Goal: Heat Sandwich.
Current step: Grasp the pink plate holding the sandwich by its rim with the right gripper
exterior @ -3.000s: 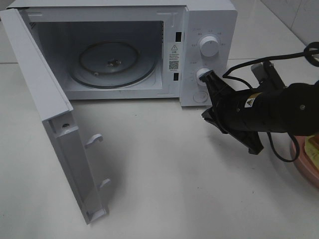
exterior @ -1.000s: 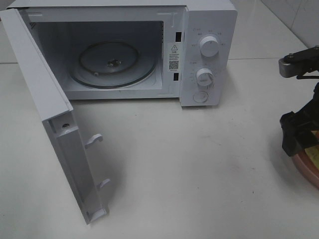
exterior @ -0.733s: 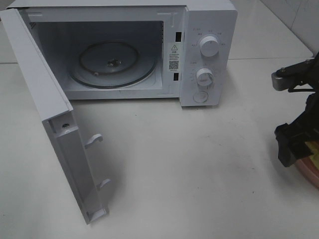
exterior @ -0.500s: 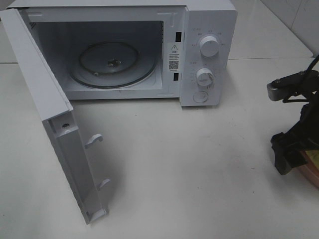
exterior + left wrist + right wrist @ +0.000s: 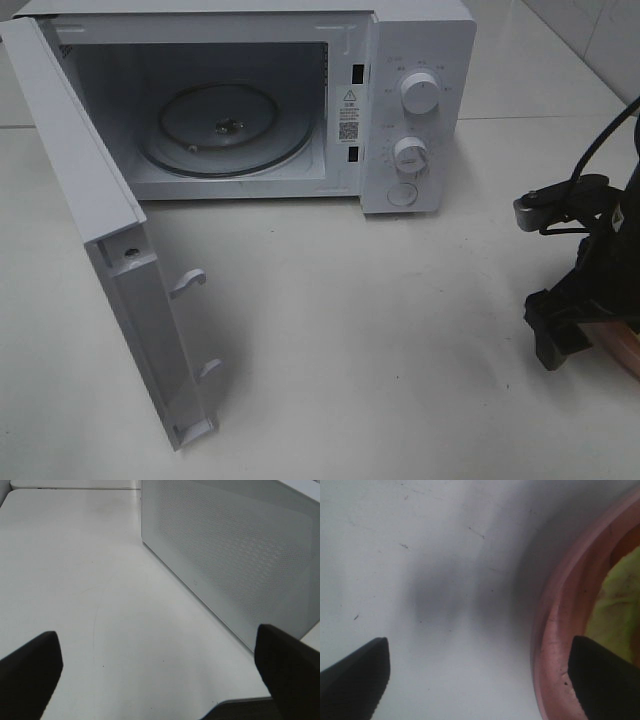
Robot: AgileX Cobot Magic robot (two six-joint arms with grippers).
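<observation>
The sandwich (image 5: 616, 611) shows only in the right wrist view, as a yellow-green patch inside the round pink plate (image 5: 554, 630). My right gripper (image 5: 480, 685) is open and hangs low over the plate's rim, one finger over the plate and the other over bare table. From the high camera, the right gripper (image 5: 570, 320) stands at the far right edge and covers most of the plate (image 5: 615, 345). My left gripper (image 5: 160, 680) is open and holds nothing, beside a perforated white panel of the microwave (image 5: 235, 555); the high camera does not show it.
The white microwave (image 5: 415, 100) stands at the back with its door (image 5: 110, 250) swung wide open toward the front left. Its glass turntable (image 5: 225, 128) carries nothing. Two knobs (image 5: 418, 92) sit on its right panel.
The right arm has left the microwave's lower knob, swung to the far right and come down and leftward over the plate's rim. The microwave and its door have not moved.
</observation>
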